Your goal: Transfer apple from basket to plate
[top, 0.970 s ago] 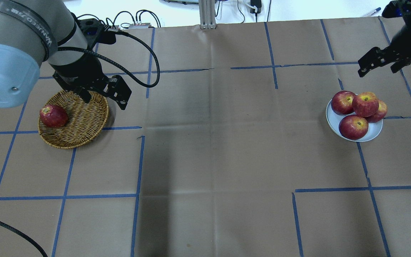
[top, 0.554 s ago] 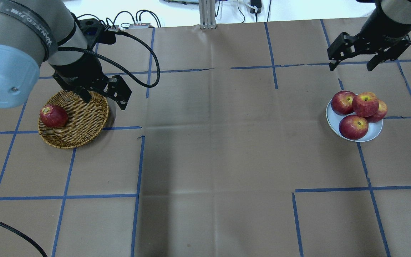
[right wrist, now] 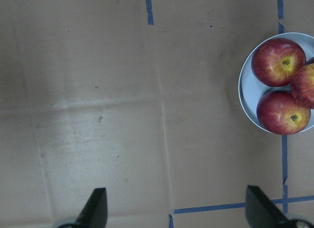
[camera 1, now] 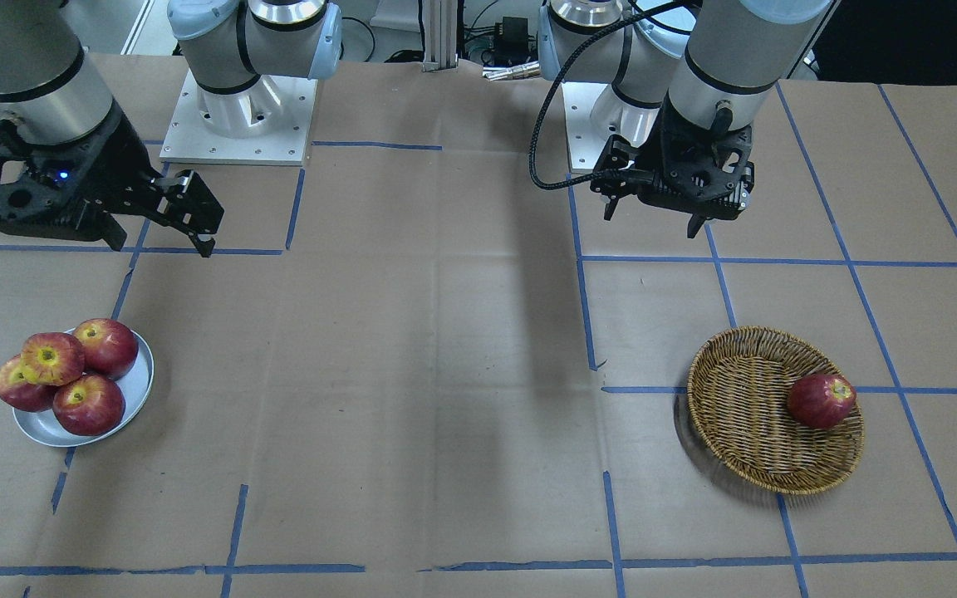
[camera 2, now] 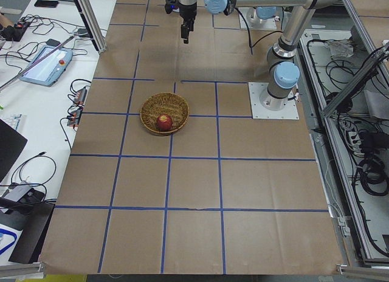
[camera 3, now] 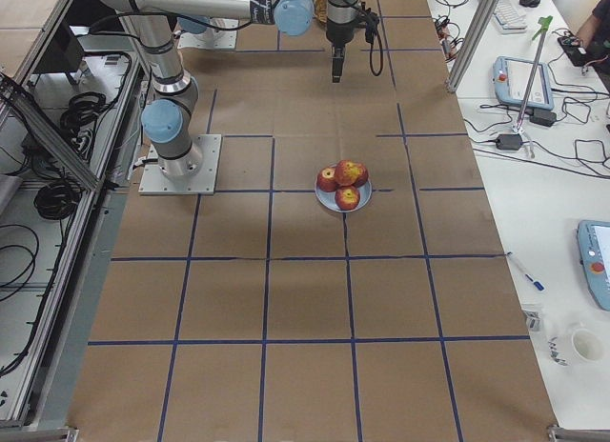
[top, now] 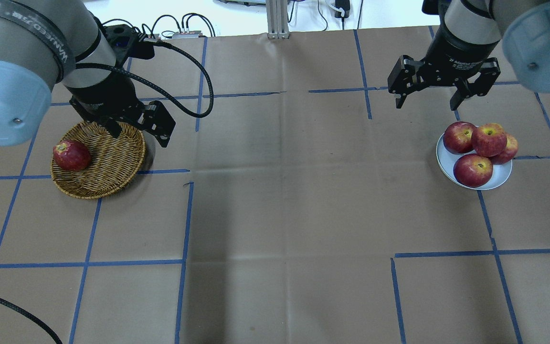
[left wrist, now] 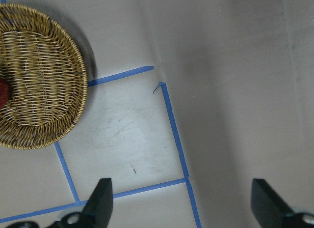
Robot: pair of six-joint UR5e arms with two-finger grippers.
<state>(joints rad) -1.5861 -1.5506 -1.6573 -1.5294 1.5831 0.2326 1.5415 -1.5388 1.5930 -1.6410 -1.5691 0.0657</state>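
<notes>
A yellow-streaked apple [top: 489,139] lies on top of three redder apples on the silvery plate [top: 444,162], and it also shows in the front view [camera 1: 52,358]. The wicker basket [top: 112,157] holds one dark red apple [top: 71,155] at its left side. My left gripper [top: 139,136] is open and empty, hovering over the table to the right of the basket. My right gripper [top: 426,102] is open and empty, above the table just beyond the plate and to its left. The plate [right wrist: 245,90] shows at the right edge of the right wrist view. The basket [left wrist: 39,80] fills the left wrist view's upper left.
Brown paper with a blue tape grid [top: 184,215] covers the table. A black cable [top: 198,71] loops from my left wrist. Cables and a metal post [top: 277,19] stand past the far edge. Both arm bases [camera 1: 238,108] sit at the robot's side.
My right arm has swung in from the far right edge to the left and now hangs beyond the plate's left side, still open. The left arm, basket and apples have not moved.
</notes>
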